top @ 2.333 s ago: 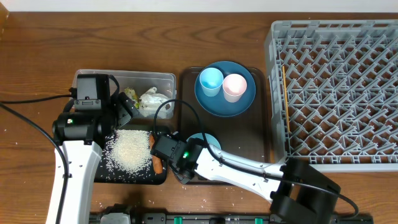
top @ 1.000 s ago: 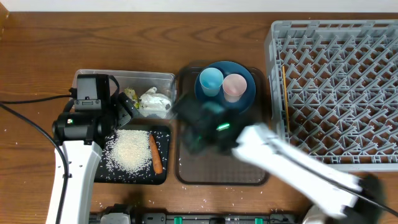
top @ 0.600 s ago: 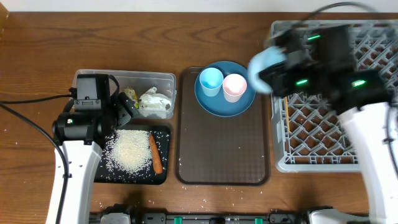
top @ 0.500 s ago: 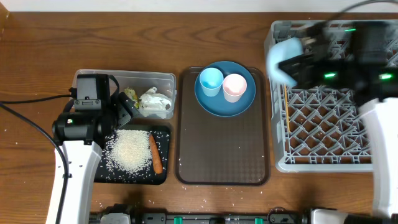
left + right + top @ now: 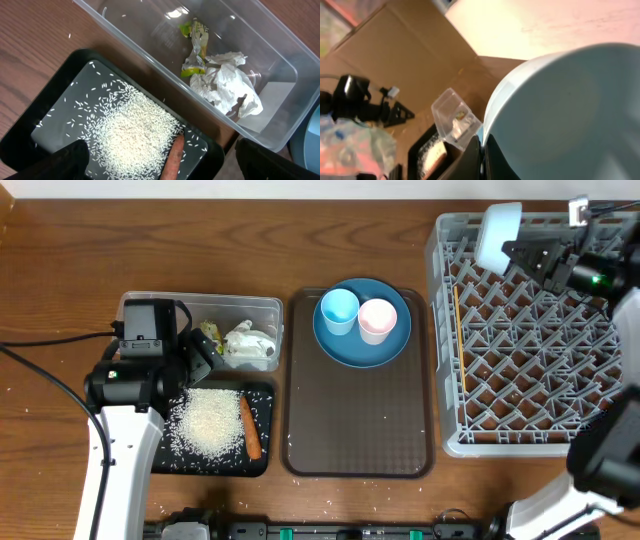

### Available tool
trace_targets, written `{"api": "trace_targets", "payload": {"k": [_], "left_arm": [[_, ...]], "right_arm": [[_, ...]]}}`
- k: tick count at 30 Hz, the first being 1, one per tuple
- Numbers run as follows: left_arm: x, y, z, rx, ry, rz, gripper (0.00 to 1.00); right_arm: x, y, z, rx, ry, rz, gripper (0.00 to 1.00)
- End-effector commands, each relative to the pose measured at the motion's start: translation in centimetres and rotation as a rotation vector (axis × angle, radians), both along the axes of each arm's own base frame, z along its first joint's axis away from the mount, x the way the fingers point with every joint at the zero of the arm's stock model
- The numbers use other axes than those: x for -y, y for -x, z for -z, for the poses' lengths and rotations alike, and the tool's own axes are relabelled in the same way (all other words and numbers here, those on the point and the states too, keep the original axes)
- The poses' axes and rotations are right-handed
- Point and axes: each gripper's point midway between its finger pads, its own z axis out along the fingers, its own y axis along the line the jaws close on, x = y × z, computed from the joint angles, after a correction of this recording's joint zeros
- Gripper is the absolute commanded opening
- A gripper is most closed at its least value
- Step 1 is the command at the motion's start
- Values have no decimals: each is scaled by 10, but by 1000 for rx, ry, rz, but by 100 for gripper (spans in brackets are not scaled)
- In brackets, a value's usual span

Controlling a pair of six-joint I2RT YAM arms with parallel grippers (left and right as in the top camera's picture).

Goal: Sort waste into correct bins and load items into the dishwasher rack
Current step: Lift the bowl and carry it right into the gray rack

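While clamping pale blue bowl [image 5: 497, 232], right end effector [image 5: 516, 248] raised above rack [image 5: 540, 360]

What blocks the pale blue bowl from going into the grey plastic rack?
Nothing visible. The pale blue bowl hangs over the far left corner of the grey plastic rack, which looks bare there; thin wooden chopsticks lie along its left edge.

The wooden table [image 5: 200, 240] carries a brown serving tray [image 5: 360, 430] (dark, with rounded corners). Just left of that tray lie a clear tub [image 5: 265, 305] at the far side and a black tray [image 5: 262, 465] at the near side, and just right of it stands the grey dishwasher rack [image 5: 445, 330]. A few rice grains [image 5: 333, 501] dot the wood by the black tray's far edge
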Motion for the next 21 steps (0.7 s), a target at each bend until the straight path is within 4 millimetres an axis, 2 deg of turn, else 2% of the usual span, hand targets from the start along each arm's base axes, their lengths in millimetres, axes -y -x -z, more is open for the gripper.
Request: {"api": "trace_targets", "payload": {"k": [1, 8, 14, 21], "left_arm": [[-2, -3, -4, 12, -1, -14, 96], [-2, -3, -4, 12, -1, -14, 96], [-2, -3, -4, 12, -1, -14, 96], [-2, -3, -4, 12, -1, -14, 96]], "right_arm": [[0, -4, 9, 11, -75, -62, 1], [9, -28, 50, -11, -84, -61, 1], [12, -35, 77, -51, -100, -57, 1], [26, -48, 117, -205, 6, 92, 1]]}}
